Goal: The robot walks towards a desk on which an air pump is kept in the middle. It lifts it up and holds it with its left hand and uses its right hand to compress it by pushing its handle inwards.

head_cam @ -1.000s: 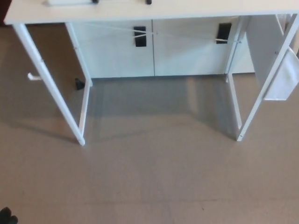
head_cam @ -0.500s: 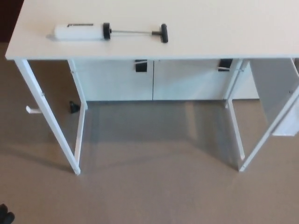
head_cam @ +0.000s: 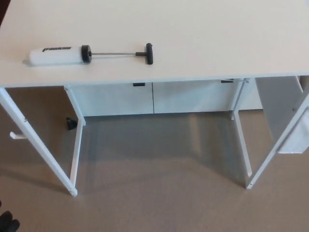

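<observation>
The air pump (head_cam: 77,54) is seen lying flat on the white desk (head_cam: 203,38), left part — long axis left-right, black T-handle (head_cam: 149,53) pulled out rightward. Only the left hand's fingertips are shown — finger state cannot be told.

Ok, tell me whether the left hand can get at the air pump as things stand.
Probably not yet. Only the left hand's fingertips show in the head view, and the air pump lies on the desk with floor between the robot and the desk's near edge. Nothing on the desktop blocks it, though; the handle is pulled out.
</observation>
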